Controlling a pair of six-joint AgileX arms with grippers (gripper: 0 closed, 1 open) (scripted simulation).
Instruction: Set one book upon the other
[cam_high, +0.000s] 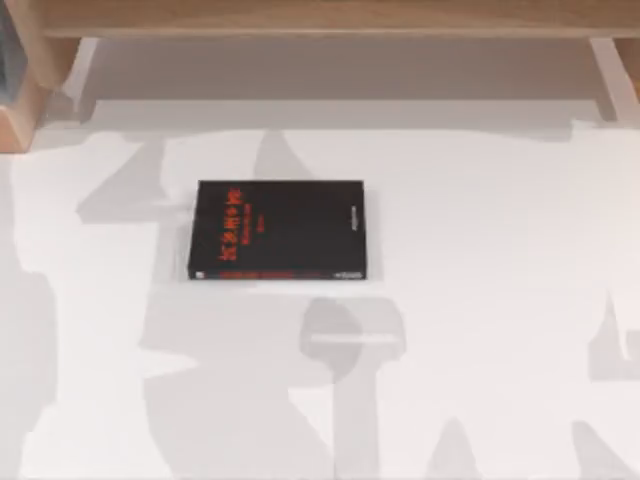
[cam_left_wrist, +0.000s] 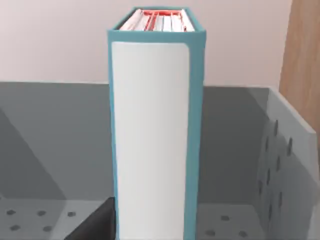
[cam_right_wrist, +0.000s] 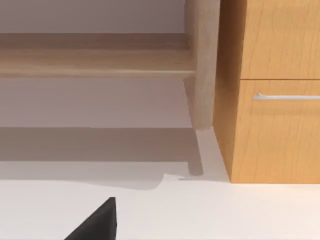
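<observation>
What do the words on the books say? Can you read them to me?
Black book, lying flat on the white table: red lettering on its cover and a small pale line near one edge, both too blurred to read.
Light blue book, standing upright in a grey bin: no words visible.

Black book (cam_high: 278, 229) on white tabletop (cam_high: 500, 300): red lettering on cover near left edge, running sideways, characters too small to read. Small pale mark near cover's right edge, unreadable. Red strip along spine, tiny pale mark at its right end, unreadable. Teal book (cam_left_wrist: 152, 135): plain, no text seen.
</observation>
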